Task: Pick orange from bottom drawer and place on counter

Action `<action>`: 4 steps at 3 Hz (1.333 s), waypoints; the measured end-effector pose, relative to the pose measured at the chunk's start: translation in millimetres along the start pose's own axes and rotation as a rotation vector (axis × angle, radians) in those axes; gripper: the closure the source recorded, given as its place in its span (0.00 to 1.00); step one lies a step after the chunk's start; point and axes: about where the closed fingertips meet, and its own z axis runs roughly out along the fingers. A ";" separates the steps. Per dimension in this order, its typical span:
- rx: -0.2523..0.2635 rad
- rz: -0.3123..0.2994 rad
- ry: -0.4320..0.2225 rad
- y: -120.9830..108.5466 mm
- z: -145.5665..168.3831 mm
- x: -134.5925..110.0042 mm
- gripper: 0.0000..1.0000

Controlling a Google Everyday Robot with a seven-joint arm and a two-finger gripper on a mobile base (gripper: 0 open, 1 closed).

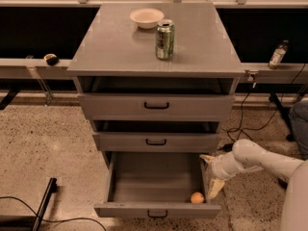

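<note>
The orange (197, 198) lies in the front right corner of the bottom drawer (156, 210), which is pulled out wide. My gripper (212, 178) hangs at the drawer's right wall, just above and to the right of the orange, its pale fingers pointing down; it holds nothing that I can see. The white arm (260, 159) reaches in from the right. The counter (115, 42) is the grey top of the cabinet, above the three drawers.
A pale bowl (147, 18) and a green soda can (165, 39) stand on the counter. The upper two drawers (156, 106) are slightly open. A bottle (278, 54) stands on the right ledge. Cables lie on the speckled floor.
</note>
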 end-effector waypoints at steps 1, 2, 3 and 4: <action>0.015 0.077 0.019 -9.2 31.6 19.3 0.19; 0.003 0.117 0.057 -10.2 67.4 37.4 0.36; -0.020 0.101 0.073 -7.7 94.8 47.3 0.39; -0.076 0.062 0.055 4.7 125.6 51.6 0.37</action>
